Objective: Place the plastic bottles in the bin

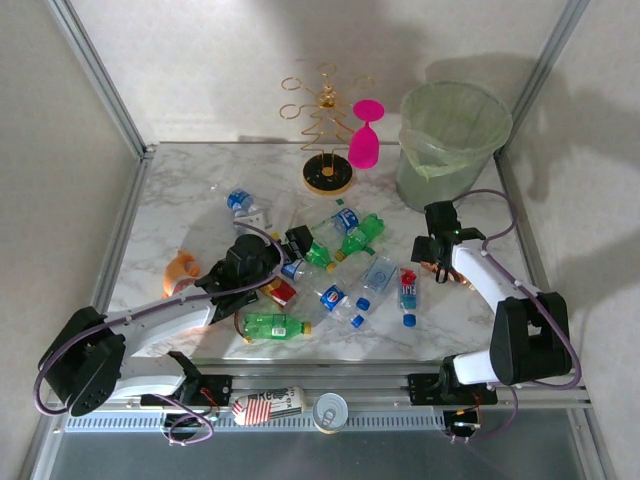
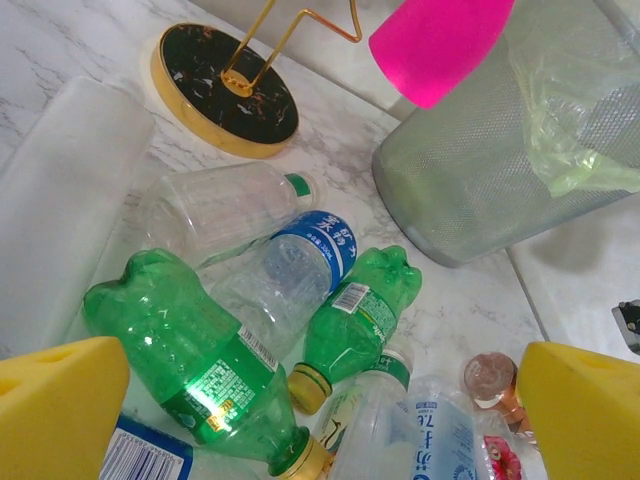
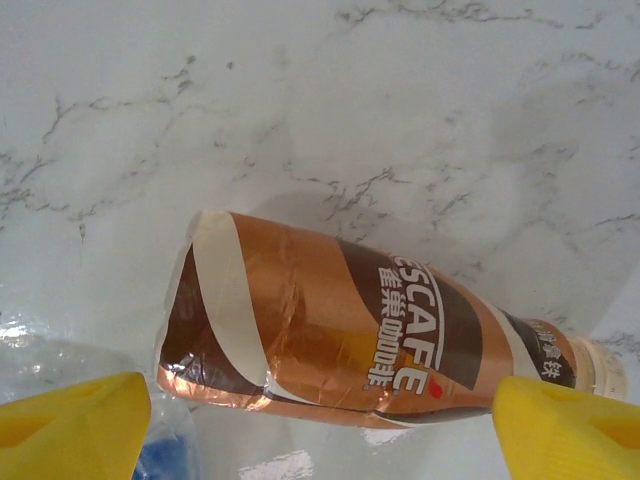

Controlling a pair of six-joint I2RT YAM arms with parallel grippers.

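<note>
1. Right pincer [image 3: 320, 430] spread wide, empty, over marble worktop [image 3: 300, 90].
2. Just ahead of its fingertips: brown Nescafé bottle [image 3: 370, 320] lying flat, long axis parallel to the line between them.
3. Wrist turn probably needed before closing; left pincer [image 2: 320, 410], also open, farther off over green bottles [image 2: 190, 360]; bin [image 1: 430, 185] beyond.

Brown coffee bottle [image 3: 360, 330] on its side, marble table [image 3: 300, 100], yellow jaws spread apart at lower corners
</note>
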